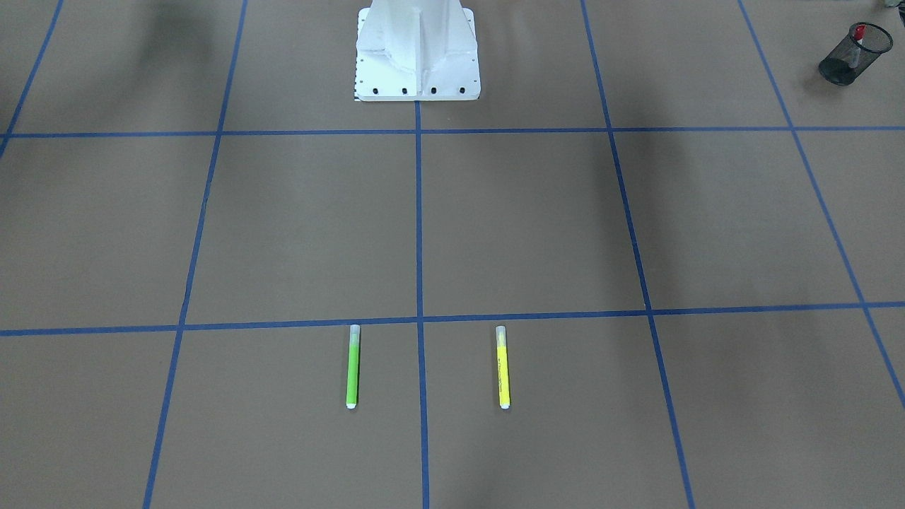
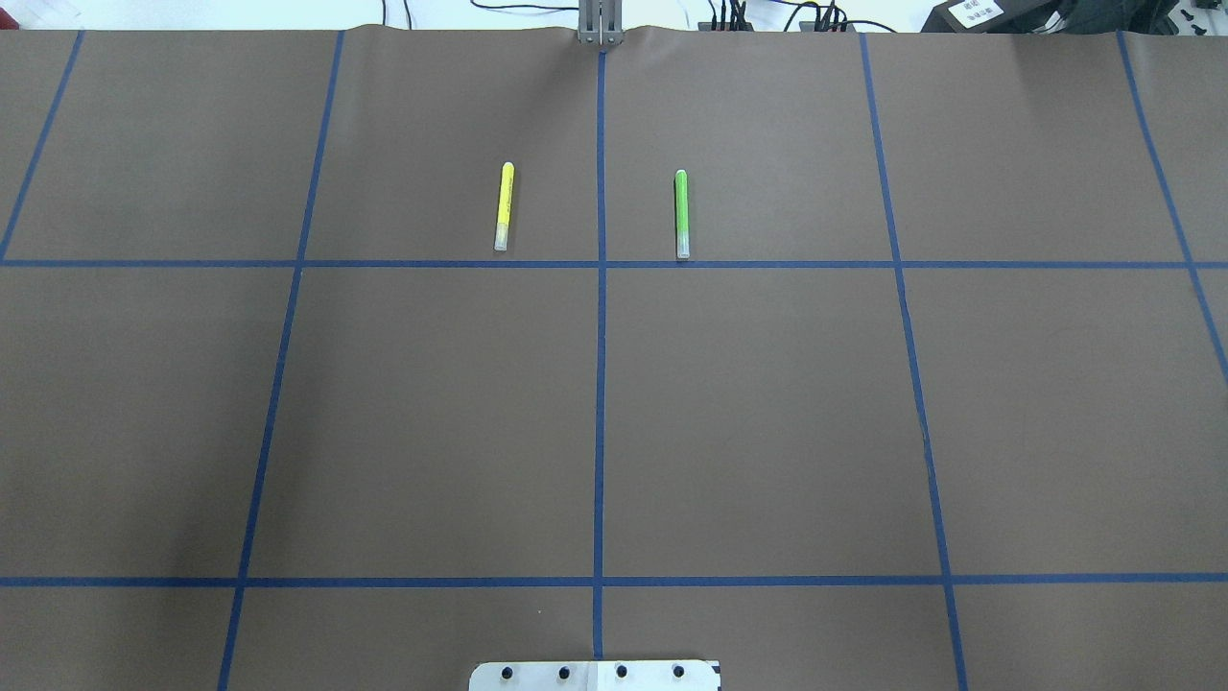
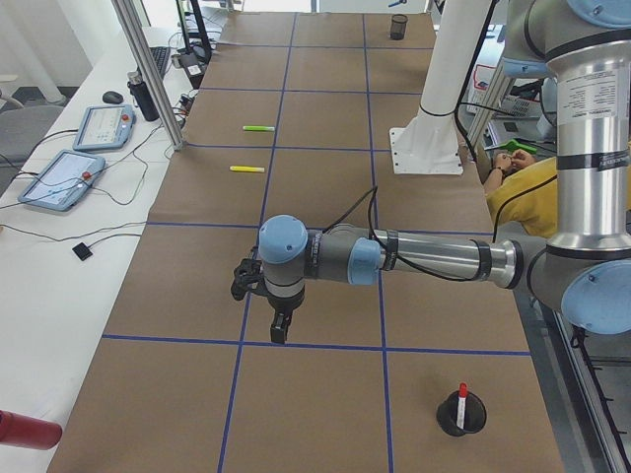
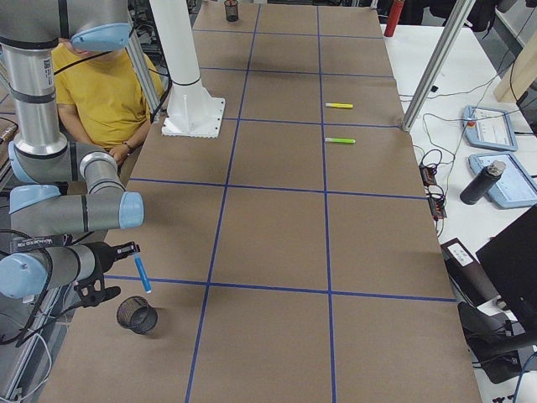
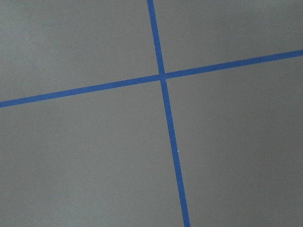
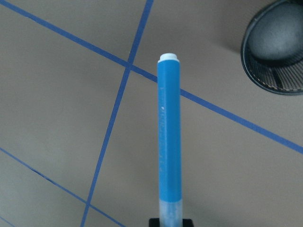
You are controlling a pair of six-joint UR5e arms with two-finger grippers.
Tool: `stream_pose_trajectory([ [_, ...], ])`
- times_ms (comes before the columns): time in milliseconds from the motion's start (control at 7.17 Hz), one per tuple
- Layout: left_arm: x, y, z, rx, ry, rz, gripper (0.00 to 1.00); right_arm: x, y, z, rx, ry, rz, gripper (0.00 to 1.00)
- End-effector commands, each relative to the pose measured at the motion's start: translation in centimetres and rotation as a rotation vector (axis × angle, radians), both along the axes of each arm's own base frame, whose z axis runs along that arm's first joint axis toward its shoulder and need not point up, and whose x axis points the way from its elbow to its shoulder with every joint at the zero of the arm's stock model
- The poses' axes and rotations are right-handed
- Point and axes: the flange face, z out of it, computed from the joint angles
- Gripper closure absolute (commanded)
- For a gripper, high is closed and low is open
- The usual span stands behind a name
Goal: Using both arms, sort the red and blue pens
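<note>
One blue pen (image 6: 169,137) aloft, right gripper (image 6: 168,222) clamped

No writing could be read in any view: the white label (image 2: 978,11) on the black box (image 2: 1022,19) in the overhead view's far corner was too small to make out, and the faint print along the barrel of the blue pen (image 6: 169,137) was blurred beyond reading.

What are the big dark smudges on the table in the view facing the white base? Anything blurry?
Exterior front-facing: the smudges are soft-edged shadows on the table, so the light is probably diffuse. Overhead exterior: softly shadowed, sharp. Right wrist-mounted: the blue pen is crisp. Left wrist-mounted: the table looks grey, a colour cast.
</note>
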Motion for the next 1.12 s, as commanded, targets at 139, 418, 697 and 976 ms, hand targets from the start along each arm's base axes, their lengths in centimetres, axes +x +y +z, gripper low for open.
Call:
stream_pose_trajectory([
  [139,0.1,0.1,0.0,0.004,0.014,0.002,0.00,-0.3,2.5,3.7,-0.076,-0.121,0.066,1.00],
  [418,0.1,0.5,0.2,0.001,0.014,0.002,0.00,-1.2,2.9,5.4,-0.098,-0.167,0.080,1.00],
  [697,0.1,0.5,0.0,0.013,0.014,0.002,0.00,-1.1,2.9,8.1,-0.093,-0.165,0.081,1.00],
  [976,0.1,0.4,-0.1,0.021,0.014,0.002,0.00,-1.4,3.1,9.8,-0.092,-0.148,0.082,1.00],
])
